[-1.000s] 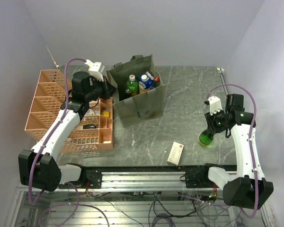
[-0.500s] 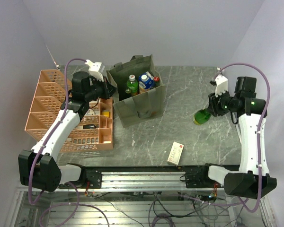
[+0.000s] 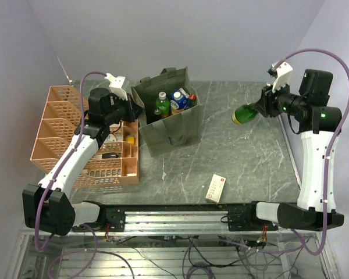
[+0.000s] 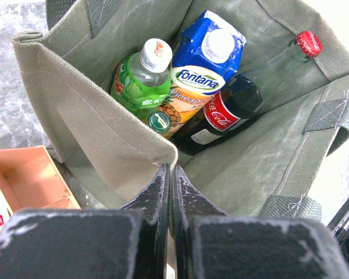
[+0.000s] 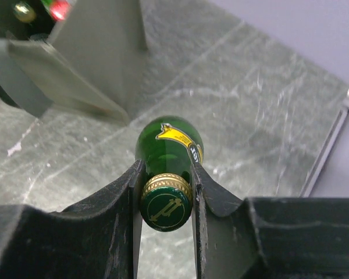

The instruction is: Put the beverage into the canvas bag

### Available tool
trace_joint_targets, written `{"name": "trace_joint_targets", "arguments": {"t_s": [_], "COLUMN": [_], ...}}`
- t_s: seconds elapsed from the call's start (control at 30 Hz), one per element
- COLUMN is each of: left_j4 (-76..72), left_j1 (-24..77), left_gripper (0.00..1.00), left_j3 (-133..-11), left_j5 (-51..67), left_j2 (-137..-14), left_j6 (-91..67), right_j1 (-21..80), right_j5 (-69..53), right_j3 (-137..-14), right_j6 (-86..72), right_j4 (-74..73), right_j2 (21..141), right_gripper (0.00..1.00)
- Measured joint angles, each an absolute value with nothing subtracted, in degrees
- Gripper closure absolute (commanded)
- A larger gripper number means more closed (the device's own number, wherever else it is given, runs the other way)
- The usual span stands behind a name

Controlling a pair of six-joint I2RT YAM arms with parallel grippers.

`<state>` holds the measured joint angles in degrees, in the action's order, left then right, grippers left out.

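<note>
The beverage is a green glass bottle (image 3: 243, 115) with a gold cap and a yellow label (image 5: 170, 141). It hangs in the air, tilted, right of the canvas bag. My right gripper (image 3: 260, 108) is shut on its neck (image 5: 166, 170). The olive-green canvas bag (image 3: 173, 129) stands open at the back centre of the table. My left gripper (image 3: 134, 108) is shut on the left rim of the bag (image 4: 104, 119), with the fabric edge pinched between its jaws (image 4: 171, 174). The bag's corner shows at the top left of the right wrist view (image 5: 99, 52).
Inside the bag lie a green plastic bottle (image 4: 141, 81), a blue Fontana juice carton (image 4: 205, 70) and a cola bottle (image 4: 232, 104). A salmon-pink lattice crate (image 3: 58, 125) stands left of the bag. A small white box (image 3: 216, 188) lies near the front edge.
My right arm has lifted the green bottle off the table at the front right and carried it up and back, towards the bag. The left arm has held still on the rim.
</note>
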<state>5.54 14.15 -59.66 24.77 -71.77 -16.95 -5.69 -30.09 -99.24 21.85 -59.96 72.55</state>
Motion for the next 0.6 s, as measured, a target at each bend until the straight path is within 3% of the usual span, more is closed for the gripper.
{"name": "trace_joint_targets", "arguments": {"t_s": [0.6], "left_j4": [7.2], "left_j1": [15.2], "left_gripper": [0.93], "left_j3": [-61.2], "left_j5": [24.5], "left_j2": [-72.3], "left_j6": [-15.9], "right_j1": [17.4], "right_j5": [-30.5], "right_j3": [-124.0], "right_j6": [15.2], "right_j4": [-52.2], "right_j2": [88.4], "right_gripper": [1.00]}}
